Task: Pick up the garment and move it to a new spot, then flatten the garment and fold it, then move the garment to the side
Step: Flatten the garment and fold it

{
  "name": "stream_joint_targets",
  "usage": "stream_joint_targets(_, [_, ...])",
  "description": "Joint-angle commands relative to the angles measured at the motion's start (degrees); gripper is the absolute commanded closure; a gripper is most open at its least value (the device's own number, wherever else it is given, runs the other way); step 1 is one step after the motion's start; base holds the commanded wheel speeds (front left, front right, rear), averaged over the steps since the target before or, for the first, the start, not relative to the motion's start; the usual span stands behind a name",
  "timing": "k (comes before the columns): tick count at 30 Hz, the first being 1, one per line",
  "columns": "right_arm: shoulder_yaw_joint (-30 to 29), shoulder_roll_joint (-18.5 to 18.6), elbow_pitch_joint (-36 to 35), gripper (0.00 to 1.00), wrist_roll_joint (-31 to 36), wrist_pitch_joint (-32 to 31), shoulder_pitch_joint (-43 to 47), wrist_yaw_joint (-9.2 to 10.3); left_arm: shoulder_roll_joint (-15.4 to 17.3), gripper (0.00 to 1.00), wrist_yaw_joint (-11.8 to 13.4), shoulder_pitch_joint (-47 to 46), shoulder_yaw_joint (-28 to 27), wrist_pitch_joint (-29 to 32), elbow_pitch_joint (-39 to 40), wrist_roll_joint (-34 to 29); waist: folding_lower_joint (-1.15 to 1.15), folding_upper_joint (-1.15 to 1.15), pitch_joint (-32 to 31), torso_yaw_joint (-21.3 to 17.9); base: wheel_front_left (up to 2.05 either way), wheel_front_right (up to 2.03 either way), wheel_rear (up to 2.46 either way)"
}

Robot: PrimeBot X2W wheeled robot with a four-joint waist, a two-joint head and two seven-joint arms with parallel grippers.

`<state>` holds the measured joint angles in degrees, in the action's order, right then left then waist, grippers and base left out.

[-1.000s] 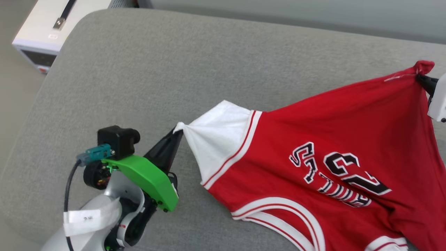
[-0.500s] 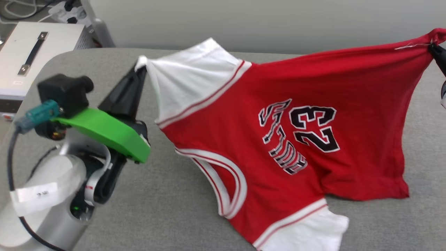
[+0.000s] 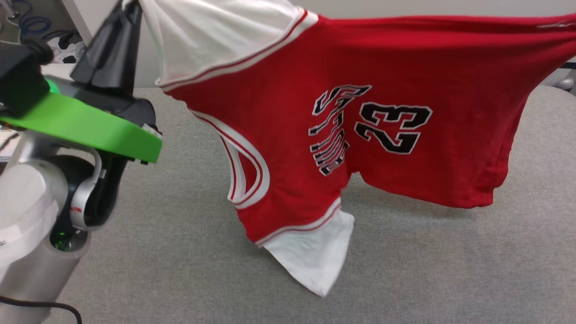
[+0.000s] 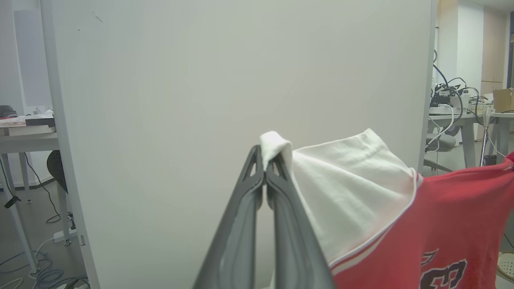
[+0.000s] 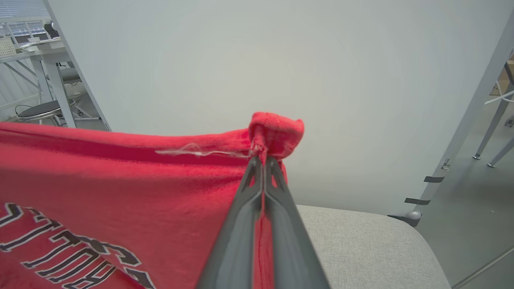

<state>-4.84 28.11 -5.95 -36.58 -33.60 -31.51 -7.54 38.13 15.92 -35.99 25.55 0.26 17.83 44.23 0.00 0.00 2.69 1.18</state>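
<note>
The garment (image 3: 427, 58) is soft matt cloth (cushion (image 3: 180, 279): rough weave).

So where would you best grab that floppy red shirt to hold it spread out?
At two far ends of one edge, coming in from each side. The left gripper pinches the white sleeve tip, the right gripper the red hem corner of the garment. Being limp cloth, it stretches taut between them and the rest hangs flat.

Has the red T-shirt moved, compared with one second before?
Yes. The red T-shirt has gone up: it lay on the grey cushion then, and now hangs over it, stretched between the left gripper and right gripper.
</note>
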Motion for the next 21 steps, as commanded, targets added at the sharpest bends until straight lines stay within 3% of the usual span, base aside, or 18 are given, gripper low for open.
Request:
stream_joint_targets(1, [-0.9,-0.6,-1.3,1.0,0.4,-0.4,1.1,0.05,0.8,1.0,0.3,-1.8,-0.7,-0.6,0.5,-1.0,0.0,0.0,-0.1,-0.1,0.0,0.0,0.0])
stream_joint_targets(10, [-4.6,-2.9,-7.3,1.0,1.6,-0.7,0.9,0.05,2.6,1.0,-0.4,-7.3,-2.9,-1.8,3.5,-3.3,0.0,0.0,1.6,-0.2,0.0,0.0,0.0])
stream_joint_targets(21, [-7.6,-3.1,-7.9,1.0,5.3,2.5,-3.8,0.05,4.1,1.0,-3.1,-13.7,-2.6,-1.3,2.3,-5.3,0.0,0.0,8.7,0.5,0.0,0.0,0.0])
